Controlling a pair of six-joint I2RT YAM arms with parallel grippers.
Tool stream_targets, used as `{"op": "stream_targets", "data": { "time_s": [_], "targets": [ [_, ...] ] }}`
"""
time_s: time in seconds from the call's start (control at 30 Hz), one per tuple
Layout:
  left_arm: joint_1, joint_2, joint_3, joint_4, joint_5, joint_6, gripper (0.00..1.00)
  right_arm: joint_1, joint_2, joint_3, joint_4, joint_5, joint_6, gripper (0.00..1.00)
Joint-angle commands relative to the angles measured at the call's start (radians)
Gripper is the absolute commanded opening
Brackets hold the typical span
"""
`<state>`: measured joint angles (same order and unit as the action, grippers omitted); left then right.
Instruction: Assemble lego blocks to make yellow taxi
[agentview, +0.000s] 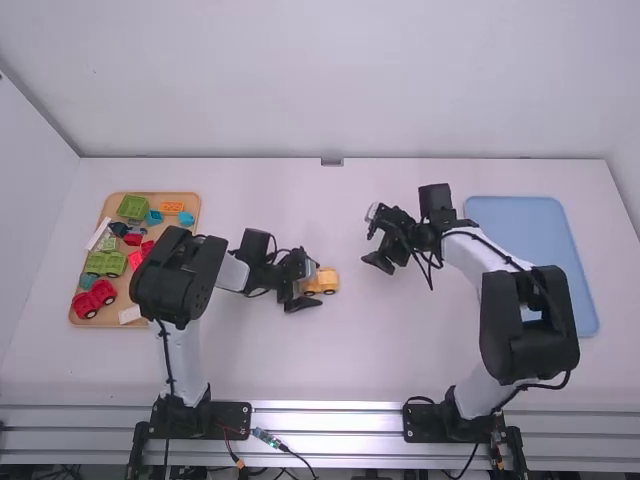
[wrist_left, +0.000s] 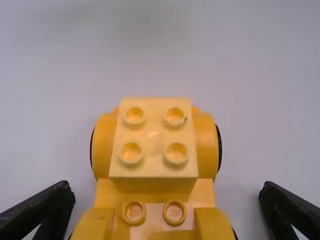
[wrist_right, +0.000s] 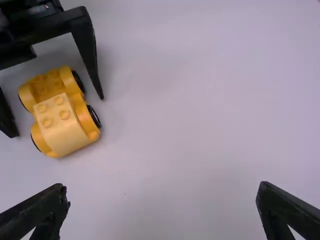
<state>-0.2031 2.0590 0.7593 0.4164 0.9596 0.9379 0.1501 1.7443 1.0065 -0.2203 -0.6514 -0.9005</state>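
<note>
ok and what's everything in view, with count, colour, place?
taxi: 1, yellow, table, between left gripper's fingers
top block: 1, pale yellow, on taxi
tray: 1, tan, table's left
red car: 1, in tray's near end
red blocks: at least 2, in tray
green blocks: at least 2, in tray
blue blocks: at least 2, in tray
orange block: 1, tray's far end
white pieces: at least 2, in tray
mat or tray: 1, blue, table's right
table: 1, white
arms: 2, white and black
left gripper: 1, black, open around taxi
right gripper: 1, black, open above table
</note>
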Motion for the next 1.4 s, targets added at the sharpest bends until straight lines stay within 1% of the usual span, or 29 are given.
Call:
{"op": "stream_targets", "data": {
  "time_s": [0.0,0.17,0.27,0.33,0.4,0.47,0.5,0.6,0.7,0.73,0.77,0.8,0.83,0.87,0.9,0.97,1.0,1.07,1.1,1.23,1.27,1.3,1.37],
  "targets": [
    [0.000,-0.006,0.003,-0.013,-0.062,-0.027,0.99,0.002,-0.028,-0.005,0.000,-0.005,0.014,0.99],
    [0.002,-0.084,0.024,-0.099,-0.085,-0.029,0.99,-0.001,-0.028,-0.005,0.011,-0.003,0.014,0.99],
    [0.014,-0.174,0.046,-0.226,-0.146,-0.029,0.99,-0.001,-0.028,-0.005,0.026,0.016,0.014,0.99],
    [0.013,-0.204,0.058,-0.281,-0.173,-0.029,0.99,-0.001,-0.028,-0.005,0.029,0.025,0.014,0.99],
    [0.014,-0.257,0.085,-0.399,-0.235,-0.029,0.99,0.001,-0.028,-0.005,0.037,0.024,0.014,0.99],
    [0.014,-0.315,0.127,-0.554,-0.328,-0.030,0.99,-0.001,-0.028,-0.005,0.048,0.024,0.014,0.99],
    [0.013,-0.319,0.130,-0.565,-0.337,-0.030,0.99,-0.001,-0.028,-0.005,0.049,0.024,0.014,0.99],
    [0.013,-0.367,0.198,-0.742,-0.515,-0.037,0.99,0.001,-0.028,-0.005,0.064,0.024,0.014,0.99],
    [0.013,-0.389,0.238,-0.818,-0.678,-0.036,0.99,0.000,-0.028,-0.005,0.071,0.024,0.014,0.99],
    [0.013,-0.393,0.256,-0.829,-0.767,-0.034,0.99,0.002,-0.028,-0.005,0.077,0.025,0.014,0.99],
    [0.013,-0.393,0.262,-0.829,-0.811,-0.031,0.99,0.002,-0.028,-0.005,0.079,0.025,0.014,0.99],
    [0.013,-0.393,0.274,-0.827,-0.931,-0.034,0.99,0.001,-0.028,-0.005,0.084,0.024,0.014,0.99],
    [0.013,-0.393,0.277,-0.827,-0.994,-0.048,0.99,-0.001,-0.028,-0.005,0.086,0.024,0.013,0.99],
    [0.013,-0.393,0.278,-0.821,-1.058,-0.096,0.99,-0.002,-0.028,-0.005,0.089,0.024,0.013,0.99],
    [0.013,-0.393,0.277,-0.800,-1.149,-0.189,0.99,-0.002,-0.028,-0.005,0.094,0.026,0.014,0.99],
    [0.014,-0.392,0.277,-0.769,-1.264,-0.313,0.99,-0.002,-0.028,-0.005,0.103,0.032,0.014,1.00],
    [0.023,-0.392,0.277,-0.756,-1.353,-0.394,0.99,-0.002,-0.028,-0.005,0.110,0.047,0.014,0.99],
    [0.045,-0.393,0.277,-0.758,-1.449,-0.450,0.99,0.000,-0.028,-0.005,0.121,0.071,0.014,0.99],
    [0.049,-0.393,0.277,-0.759,-1.458,-0.456,0.99,0.001,-0.028,-0.005,0.123,0.076,0.014,0.99],
    [0.119,-0.395,0.277,-0.761,-1.606,-0.570,0.99,0.000,-0.028,-0.005,0.138,0.103,0.014,0.99],
    [0.126,-0.395,0.277,-0.761,-1.621,-0.586,0.99,0.001,-0.028,-0.005,0.139,0.103,0.013,0.99],
    [0.161,-0.395,0.277,-0.761,-1.700,-0.678,0.99,0.001,-0.028,-0.005,0.138,0.103,0.008,0.99],
    [0.206,-0.395,0.277,-0.761,-1.751,-0.775,0.99,0.000,-0.028,-0.005,0.138,0.103,0.003,0.99]
  ]
}}
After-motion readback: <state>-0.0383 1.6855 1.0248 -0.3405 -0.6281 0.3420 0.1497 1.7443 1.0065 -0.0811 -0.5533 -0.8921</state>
